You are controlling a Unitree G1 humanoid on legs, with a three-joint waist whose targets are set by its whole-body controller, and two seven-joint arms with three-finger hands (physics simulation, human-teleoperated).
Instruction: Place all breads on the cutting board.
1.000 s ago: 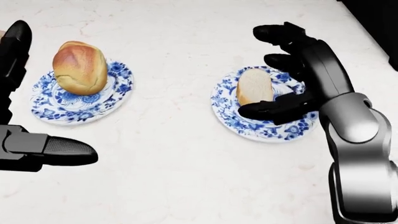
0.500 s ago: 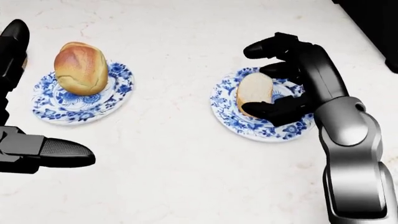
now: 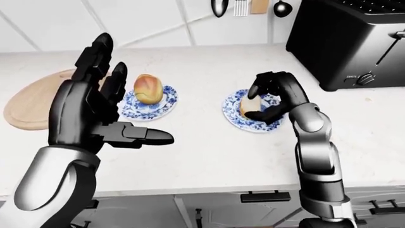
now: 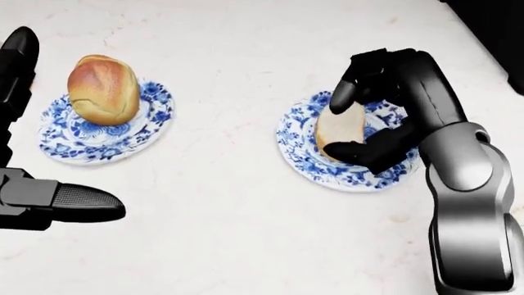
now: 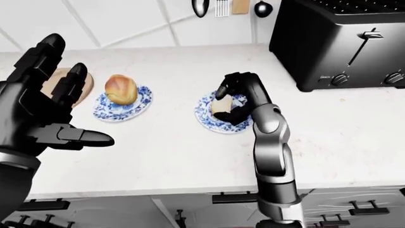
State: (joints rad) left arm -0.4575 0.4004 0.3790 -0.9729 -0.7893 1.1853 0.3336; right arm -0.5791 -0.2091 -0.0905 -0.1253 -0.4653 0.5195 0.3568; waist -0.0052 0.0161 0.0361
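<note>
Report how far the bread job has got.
Done: nothing; the cutting board at the left-eye view's left holds no bread. In hand: the right hand has its fingers closed round the bread slice, which sits on its blue plate. Left: carry that slice to the board, then the round roll on the other plate. The left hand is open and holds nothing.

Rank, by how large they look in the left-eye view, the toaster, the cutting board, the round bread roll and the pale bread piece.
1. Toaster, though cut off by the frame.
2. Cutting board, partly hidden behind the left hand.
3. Round bread roll.
4. Pale bread piece, partly covered by the right hand, so unsure.
</note>
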